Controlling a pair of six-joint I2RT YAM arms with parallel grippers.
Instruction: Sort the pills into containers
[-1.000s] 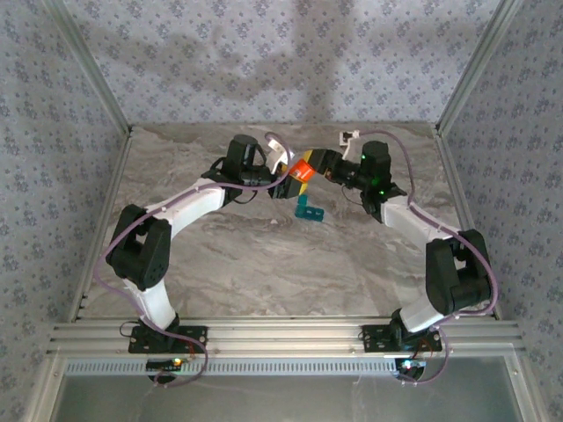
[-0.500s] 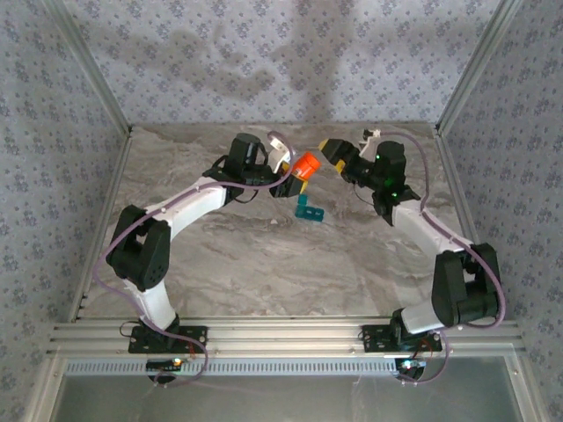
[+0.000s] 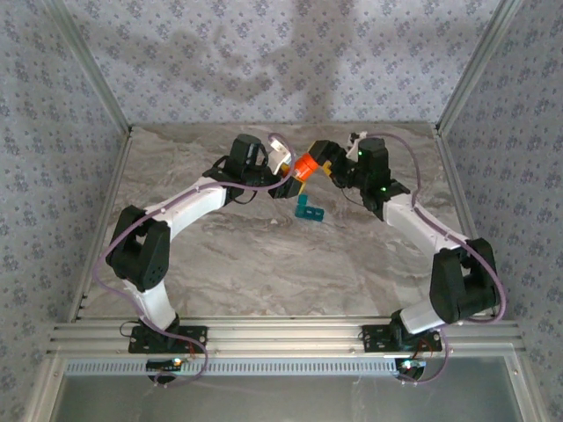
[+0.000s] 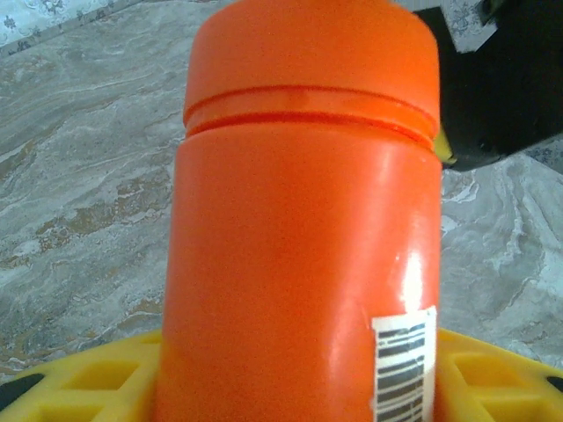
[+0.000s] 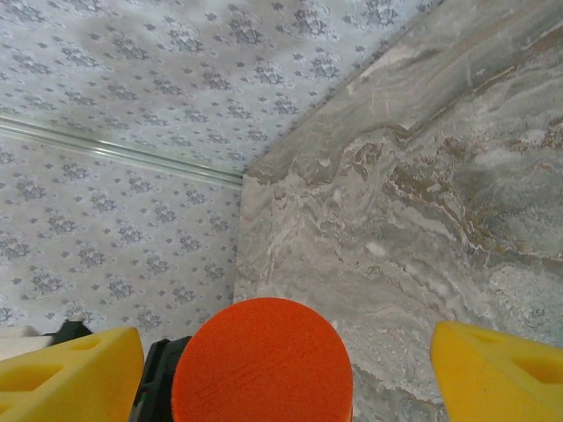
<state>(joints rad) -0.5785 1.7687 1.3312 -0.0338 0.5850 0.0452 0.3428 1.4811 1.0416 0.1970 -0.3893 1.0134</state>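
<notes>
Up by the far edge of the tabletop (image 3: 246, 255), about midway across, my left claw (image 3: 297, 178) is clamped on the orange bottle (image 4: 299, 220). My right claw (image 5: 286, 360) is spread wide, with its yellow fingers (image 5: 70, 369) either side of the bottle's cap (image 5: 262, 352) and not touching it. The teal pill organiser (image 3: 308, 208) sits on the tabletop just nearward of both claws, nobody holding it.

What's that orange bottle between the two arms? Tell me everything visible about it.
An orange cylindrical plastic bottle, glossy, with a matching orange cap on and a white barcode label on its side. The left gripper's yellow fingers clamp its body, holding it with the cap toward the open right gripper, whose fingers flank the cap without touching.
</notes>
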